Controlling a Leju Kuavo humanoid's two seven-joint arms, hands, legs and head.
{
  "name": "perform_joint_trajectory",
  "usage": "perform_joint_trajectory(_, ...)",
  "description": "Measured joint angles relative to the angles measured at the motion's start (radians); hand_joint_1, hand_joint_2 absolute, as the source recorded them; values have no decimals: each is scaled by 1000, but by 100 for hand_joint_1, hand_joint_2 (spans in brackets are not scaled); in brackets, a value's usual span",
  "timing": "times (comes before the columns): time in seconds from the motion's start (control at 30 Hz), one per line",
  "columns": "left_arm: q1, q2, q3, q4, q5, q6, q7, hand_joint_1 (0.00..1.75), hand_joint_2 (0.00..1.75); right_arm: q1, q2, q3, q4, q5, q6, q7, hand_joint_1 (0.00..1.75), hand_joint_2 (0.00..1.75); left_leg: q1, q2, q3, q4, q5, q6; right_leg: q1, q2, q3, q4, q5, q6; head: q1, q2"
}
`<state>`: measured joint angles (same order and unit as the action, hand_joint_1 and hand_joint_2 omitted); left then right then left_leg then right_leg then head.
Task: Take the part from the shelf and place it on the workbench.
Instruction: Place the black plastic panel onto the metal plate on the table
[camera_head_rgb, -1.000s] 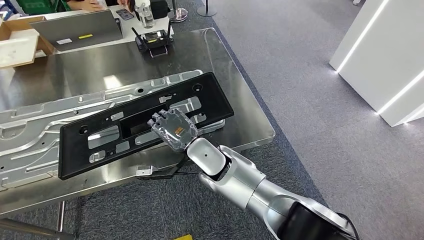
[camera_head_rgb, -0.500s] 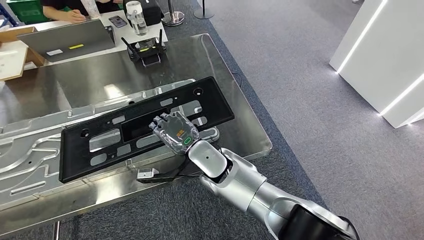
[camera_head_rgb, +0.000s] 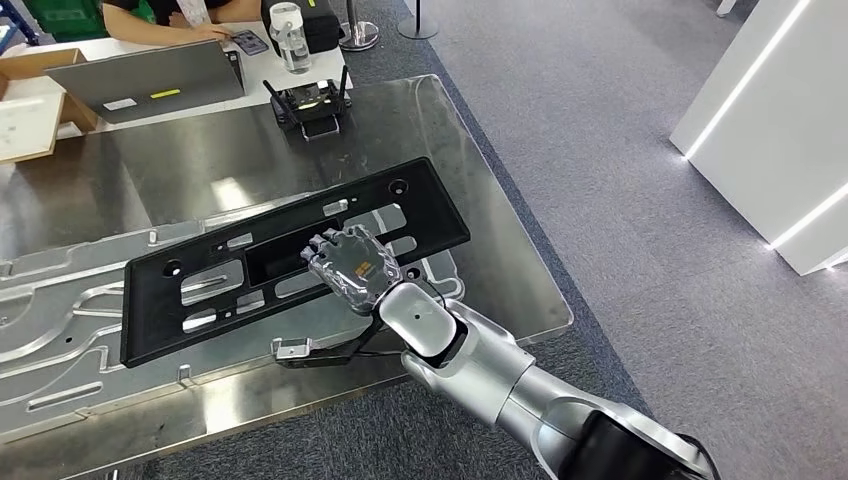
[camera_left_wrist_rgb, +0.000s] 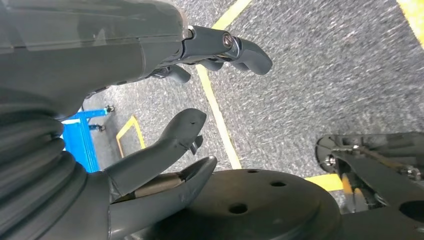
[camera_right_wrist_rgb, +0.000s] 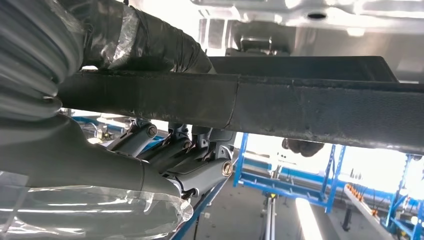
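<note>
While gripped by right hand (camera_head_rgb: 352, 268), flat black part (camera_head_rgb: 290, 255) looks matte.

Silver right arm (camera_head_rgb: 480, 365); plastic-wrapped right hand (camera_head_rgb: 352, 265); dark fingers (camera_left_wrist_rgb: 245, 47)

We see a grey carpet (camera_head_rgb: 620, 200) covering the floor to the right of a steel bench (camera_head_rgb: 500, 230). White panels (camera_head_rgb: 770, 130) with bright light strips stand at the far right. Beyond the bench, a second table (camera_head_rgb: 150, 95) carries a laptop (camera_head_rgb: 150, 75), a bottle (camera_head_rgb: 286, 22) and a cardboard box (camera_head_rgb: 30, 100); a person (camera_head_rgb: 170, 15) sits behind it. A stanchion base (camera_head_rgb: 357, 33) stands on the carpet nearby. In the left wrist view, yellow lines (camera_left_wrist_rgb: 215, 100) mark the floor beside a blue frame (camera_left_wrist_rgb: 82, 140).
</note>
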<state>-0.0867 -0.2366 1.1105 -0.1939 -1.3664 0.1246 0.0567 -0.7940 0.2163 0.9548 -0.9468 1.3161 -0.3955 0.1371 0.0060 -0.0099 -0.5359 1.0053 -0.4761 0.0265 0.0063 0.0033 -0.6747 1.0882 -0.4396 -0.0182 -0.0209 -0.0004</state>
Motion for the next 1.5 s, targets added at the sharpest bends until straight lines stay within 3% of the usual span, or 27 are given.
perform_joint_trajectory(0.07, -2, -2, 0, 0, 0, 2, 7, 0, 175, 3, -1, 0, 0, -6, -2, -2, 175, 175, -1, -1, 5, 1, -8, -10, 7, 0, 20, -57, 19, -10, 0, 0)
perform_joint_trajectory(0.17, -2, -2, 0, 0, 0, 4, 12, 0, 175, 14, -2, 0, 0, -9, -7, -3, 175, 175, -2, 1, 12, 0, -14, -11, 5, 4, 29, -65, 34, -3, 0, 0)
perform_joint_trajectory(0.4, -1, 2, 9, 0, 18, 4, 1, 0, 175, 44, -9, 0, 3, -8, -35, 0, 175, 175, -2, 2, 23, -17, -22, -11, 6, 6, 31, -63, 26, -13, 0, 0)
perform_joint_trajectory(0.67, -1, 2, 21, 0, 28, 4, -12, 0, 175, 87, -25, 0, 50, -12, -82, -1, 175, 175, -2, 2, 24, -21, -22, -20, 7, 6, 32, -62, 24, -16, 0, 0)
perform_joint_trajectory(0.8, -1, 2, 25, 0, 35, 3, -14, 0, 175, 94, -26, 0, 71, -25, -90, -11, 0, 0, -2, 2, 24, -20, -21, -21, 6, 5, 33, -62, 25, -16, 0, 0)
perform_joint_trajectory(1.3, 0, 2, 46, 0, 59, -2, 10, 0, 175, 104, -17, 0, 117, -49, -110, -38, 0, 0, -2, 2, 25, -20, -23, -22, 5, 5, 34, -62, 24, -16, 0, 0)
perform_joint_trajectory(1.43, -1, 2, 52, 0, 68, -4, 5, 0, 0, 105, -17, 0, 119, -53, -108, -41, 0, 0, -2, 2, 25, -20, -23, -22, 5, 5, 35, -62, 24, -16, 0, 0)
perform_joint_trajectory(1.5, -1, 2, 57, 0, 73, -4, 1, 0, 0, 105, -17, 0, 119, -57, -107, -43, 0, 0, -2, 2, 25, -20, -23, -22, 5, 5, 35, -62, 24, -16, 0, 0)
